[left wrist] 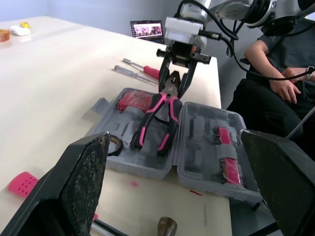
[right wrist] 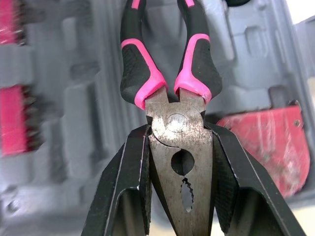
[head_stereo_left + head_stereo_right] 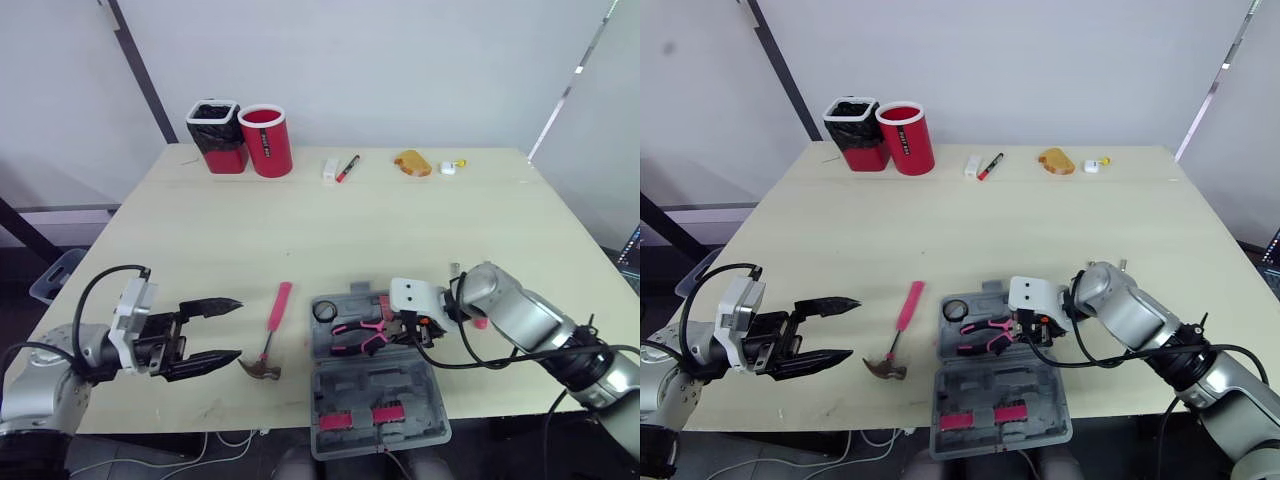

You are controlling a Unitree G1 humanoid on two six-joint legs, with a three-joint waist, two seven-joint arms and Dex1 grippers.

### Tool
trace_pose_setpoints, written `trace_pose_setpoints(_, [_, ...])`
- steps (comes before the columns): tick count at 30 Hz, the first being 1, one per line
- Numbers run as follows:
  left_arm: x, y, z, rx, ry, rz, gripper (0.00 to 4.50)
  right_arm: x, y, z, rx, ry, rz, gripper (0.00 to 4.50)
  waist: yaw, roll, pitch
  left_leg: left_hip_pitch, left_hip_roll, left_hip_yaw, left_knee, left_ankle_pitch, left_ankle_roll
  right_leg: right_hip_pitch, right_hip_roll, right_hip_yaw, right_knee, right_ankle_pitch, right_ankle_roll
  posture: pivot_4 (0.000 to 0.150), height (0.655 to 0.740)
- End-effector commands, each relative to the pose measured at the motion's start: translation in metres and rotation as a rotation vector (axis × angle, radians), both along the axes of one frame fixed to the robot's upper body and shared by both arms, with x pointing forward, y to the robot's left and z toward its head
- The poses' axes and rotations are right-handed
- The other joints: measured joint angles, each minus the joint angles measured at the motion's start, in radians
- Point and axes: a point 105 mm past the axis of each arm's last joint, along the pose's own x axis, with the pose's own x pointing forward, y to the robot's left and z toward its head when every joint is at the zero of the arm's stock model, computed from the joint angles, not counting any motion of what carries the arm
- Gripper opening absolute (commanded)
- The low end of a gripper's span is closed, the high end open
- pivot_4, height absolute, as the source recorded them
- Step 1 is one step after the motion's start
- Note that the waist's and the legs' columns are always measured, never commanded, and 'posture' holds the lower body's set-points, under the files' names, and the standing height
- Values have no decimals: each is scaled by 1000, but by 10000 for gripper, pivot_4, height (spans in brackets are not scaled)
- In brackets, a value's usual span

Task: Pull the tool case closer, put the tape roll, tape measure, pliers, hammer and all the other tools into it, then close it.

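Note:
The grey tool case (image 3: 378, 392) lies open at the table's front edge, with a black tape roll (image 3: 325, 311) and a red tape measure (image 1: 133, 100) in its far half. My right gripper (image 3: 398, 326) is shut on the metal head of the pink-and-black pliers (image 2: 178, 147), whose handles (image 3: 355, 336) rest in the case's far half. A pink-handled hammer (image 3: 271, 330) lies on the table left of the case. Left of the hammer, my left gripper (image 3: 236, 328) hovers open and holds nothing. Two screwdrivers (image 1: 141, 72) lie beyond the case on its right.
At the back stand a red cup (image 3: 266, 140) and a black-lined bin (image 3: 217, 136). A marker (image 3: 347, 168), a small white box (image 3: 330, 169), a brown lump (image 3: 412, 163) and a small white item (image 3: 452, 167) lie there too. A person (image 1: 275, 73) sits past the table's right end.

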Motion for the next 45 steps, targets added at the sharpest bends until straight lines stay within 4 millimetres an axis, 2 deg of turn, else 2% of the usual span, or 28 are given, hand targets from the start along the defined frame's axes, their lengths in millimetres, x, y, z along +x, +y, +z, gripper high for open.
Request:
trace_pose_setpoints(1, [-8, -4, 6, 4, -27, -75, 45000, 6, 11, 7, 2, -48, 32, 10099, 0, 0, 0, 0, 0, 0, 0, 0, 0, 0, 0, 0, 0, 0, 0, 1500, 7400])
trace_pose_setpoints(8, [-7, -6, 5, 11, -29, -77, 45000, 5, 19, -1, -15, -15, 75, 10099, 1, 0, 0, 0, 0, 0, 0, 0, 0, 0, 0, 0, 0, 0, 0, 1500, 7400])
trace_pose_setpoints(9, [-6, -7, 5, 12, -29, -76, 45000, 7, 20, -2, -10, -20, 69, 15098, 0, 0, 0, 0, 0, 0, 0, 0, 0, 0, 0, 0, 0, 0, 0, 1500, 7400])
trace_pose_setpoints(11, [-6, -8, 5, 11, -29, -76, 45000, 11, 19, -3, -15, -45, 65, 21160, 0, 0, 0, 0, 0, 0, 0, 0, 0, 0, 0, 0, 0, 0, 0, 1500, 7400])
trace_pose_setpoints(12, [-6, -8, 5, 11, -29, -76, 45000, 13, 17, -2, -16, -66, 67, 26412, 0, 0, 0, 0, 0, 0, 0, 0, 0, 0, 0, 0, 1, 0, 0, 1500, 7400])
trace_pose_setpoints(13, [-7, -9, 5, 10, -28, -76, 45000, 15, 17, 0, 4, -77, 65, 29111, 0, 0, 0, 0, 0, 0, 0, 0, 0, 0, 0, 0, 1, 0, 0, 1500, 7400])
trace_pose_setpoints(17, [-8, -11, 4, 8, -25, -74, 45000, 14, 15, 13, 116, -88, 60, 29111, 2, 0, 0, 0, 0, 0, 0, 0, 0, 0, 0, 0, 0, 0, 1, 1500, 7400])
trace_pose_setpoints(19, [-8, -11, 3, 5, -23, -73, 45000, 7, 11, 18, 177, -80, 87, 29111, 3, 0, 0, 0, 0, 0, 0, 0, 0, 0, 0, 0, 0, 2, 4, 1500, 7400])
trace_pose_setpoints(23, [-7, -12, 4, 2, -22, -69, 45000, -3, 9, 26, 394, -96, 55, 29111, 2, 0, 0, 0, 0, 0, 0, 0, 0, 1, 0, 0, 0, 2, 4, 1500, 7400])
trace_pose_setpoints(26, [-6, -12, 4, 2, -24, -65, 45000, -9, 11, 23, 518, -25, -11, 29111, 0, 0, 0, 0, 0, -1, 0, 0, 0, 1, 0, 0, 0, 2, 4, 1500, 7400])
trace_pose_setpoints(27, [-6, -13, 4, 2, -24, -63, 45000, -6, 11, 17, 543, -21, -64, 29111, -2, 0, 0, 1, 0, 0, 0, 0, 0, 1, 0, 0, 0, 2, 4, 1500, 7400])
trace_pose_setpoints(28, [-5, -13, 4, 3, -24, -61, 45000, -6, 13, 13, 564, -2, -94, 24196, -3, -1, 0, 1, 0, 0, 0, 0, 0, 1, 0, 0, 1, 2, 4, 1500, 7400])
trace_pose_setpoints(29, [-5, -13, 3, 3, -24, -60, 45000, -7, 14, 9, 579, 11, -113, 21794, -2, 0, 0, 1, 0, 0, 0, 0, 0, 1, 1, 0, 1, 2, 4, 1500, 7400])
trace_pose_setpoints(33, [-1, -12, 2, 2, -23, -47, 45000, -3, 19, -3, 597, -16, -168, 1974, 0, 0, 0, 1, 0, 0, 0, 0, 0, 1, 1, 1, 1, 2, 3, 1500, 7400])
trace_pose_setpoints(34, [0, -11, 2, 2, -22, -42, 45000, 0, 20, -5, 601, -22, -189, 741, 0, 0, 0, 1, 0, 0, 0, 0, 0, 1, 1, 1, 1, 2, 3, 1500, 7400])
trace_pose_setpoints(38, [5, -13, -1, -1, -25, -25, 45000, 7, 28, -17, 581, -26, -228, 741, 0, 0, 0, 1, 0, 0, 0, 0, 0, 1, 1, 1, 1, 2, 3, 1500, 7400])
trace_pose_setpoints(45, [3, -15, -6, 6, -18, -32, 45000, 15, 25, -45, 550, 4, -294, 741, -1, -1, -1, 1, 0, 0, 0, 0, 0, 1, 1, 1, 1, 2, 4, 1500, 7400])
